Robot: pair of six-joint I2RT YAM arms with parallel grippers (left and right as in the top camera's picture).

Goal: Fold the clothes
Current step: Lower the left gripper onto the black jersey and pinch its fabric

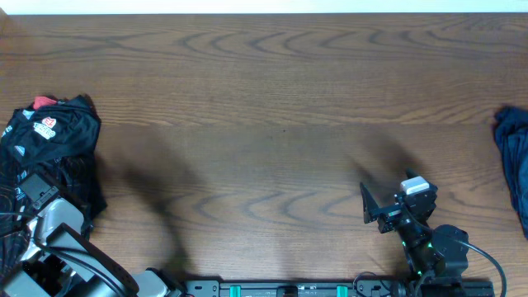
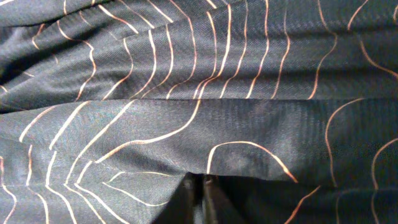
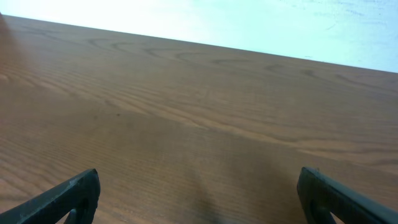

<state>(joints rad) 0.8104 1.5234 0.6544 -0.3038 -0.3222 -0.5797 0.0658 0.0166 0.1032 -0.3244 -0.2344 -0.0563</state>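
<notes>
The table is a broad sheet of brown wood-grain with long looping figure, matte and softly lit. Blurred shadows of the arms lie across its near half. Beyond its far edge runs a pale, nearly white strip; the right wrist view shows the same plain pale surface behind the table, and I cannot tell whether it is wall or floor. Along the near edge sits a black rail with green marks, between the two arm bases.

The black jersey lies crumpled at the left end of the table, its white logos turned up and a scrap of red cloth showing at its far side. A dark blue piece is bunched at the right edge, well apart from it and partly out of frame.

The left gripper is down on the jersey – its wrist camera sees nothing but black fabric with thin orange-red contour lines, folded in ridges. Its fingers are closed together, tips against the cloth; whether a fold is caught between them I cannot tell.

The right gripper is held well above bare wood near the front right – jaws spread wide, nothing between them.
</notes>
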